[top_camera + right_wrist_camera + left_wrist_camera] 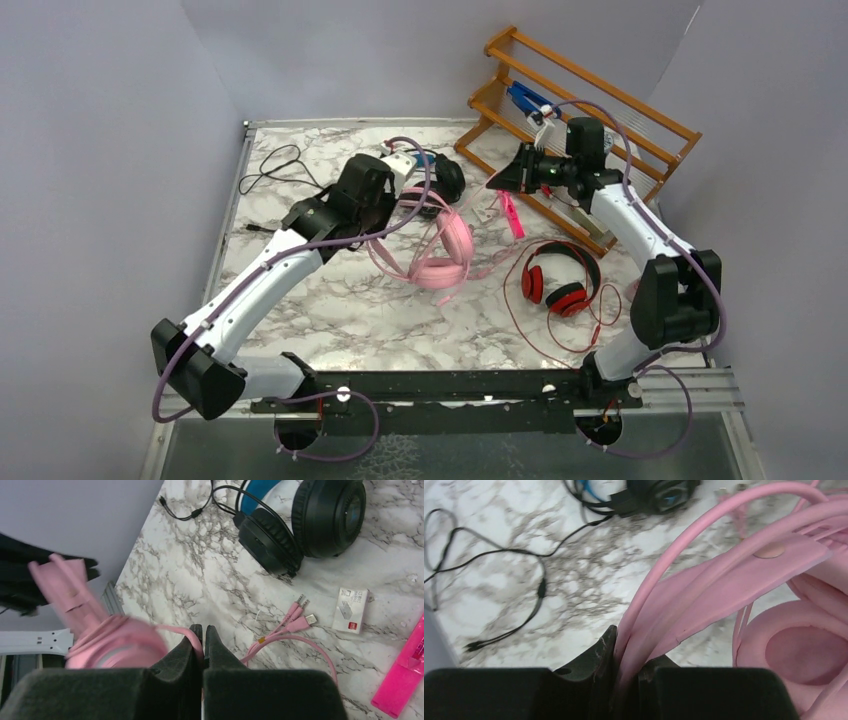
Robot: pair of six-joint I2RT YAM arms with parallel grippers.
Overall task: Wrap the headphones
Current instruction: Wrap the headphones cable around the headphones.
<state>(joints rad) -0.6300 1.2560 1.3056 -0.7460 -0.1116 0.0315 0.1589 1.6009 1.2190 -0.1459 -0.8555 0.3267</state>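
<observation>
Now left fingers (596,661) clamp the pink headphones (440,262) by the band, right fingers (186,656) pinch their cable (292,626) toward one o'clock.

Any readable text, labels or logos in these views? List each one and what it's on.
Nothing can be read in any view.
Small white box on the table: lines of grey print and a red mark, too small to read.
Pink packet at the right edge: no print can be made out.
</observation>
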